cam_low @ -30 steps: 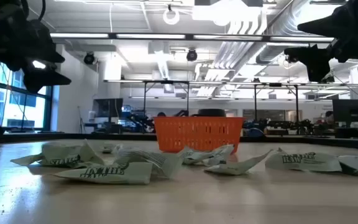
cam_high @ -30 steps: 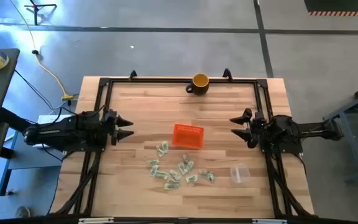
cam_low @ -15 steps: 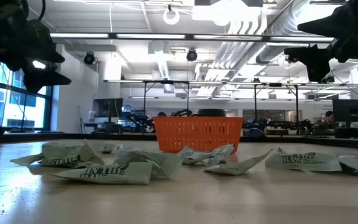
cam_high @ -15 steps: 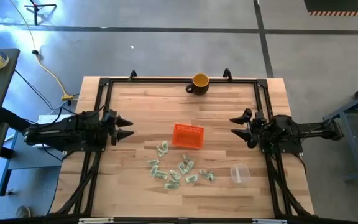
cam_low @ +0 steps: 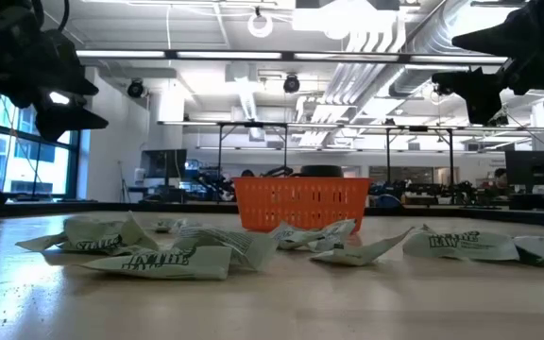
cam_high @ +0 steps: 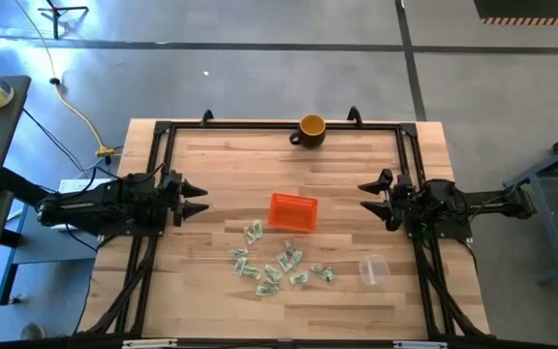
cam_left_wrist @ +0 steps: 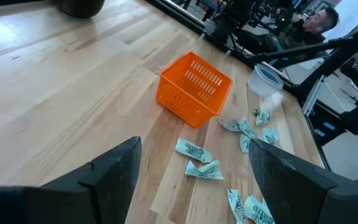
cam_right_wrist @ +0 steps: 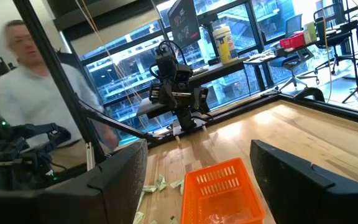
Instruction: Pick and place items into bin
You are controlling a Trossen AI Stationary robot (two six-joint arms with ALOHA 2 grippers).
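Note:
The orange perforated bin [cam_high: 293,211] stands on the table's middle, also seen in the low view [cam_low: 301,202], left wrist view [cam_left_wrist: 194,88] and right wrist view [cam_right_wrist: 222,191]. Several pale green-and-white wrapped items [cam_high: 277,265] lie scattered on the wood just near of it [cam_low: 182,251] [cam_left_wrist: 197,158]. My left gripper [cam_high: 200,199] hovers open at the table's left, my right gripper [cam_high: 368,199] open at its right, both raised and apart from everything.
A black mug with a yellow inside [cam_high: 311,128] stands at the table's far edge. A clear plastic cup [cam_high: 373,270] lies at the near right, also in the left wrist view [cam_left_wrist: 265,81]. A person [cam_right_wrist: 23,99] stands beyond the table's left side. Bare wood lies around the bin.
Neither arm has moved and no item has shifted. At the picture's left edge in the high view, a person's hand beside the side table has drawn back out of sight.

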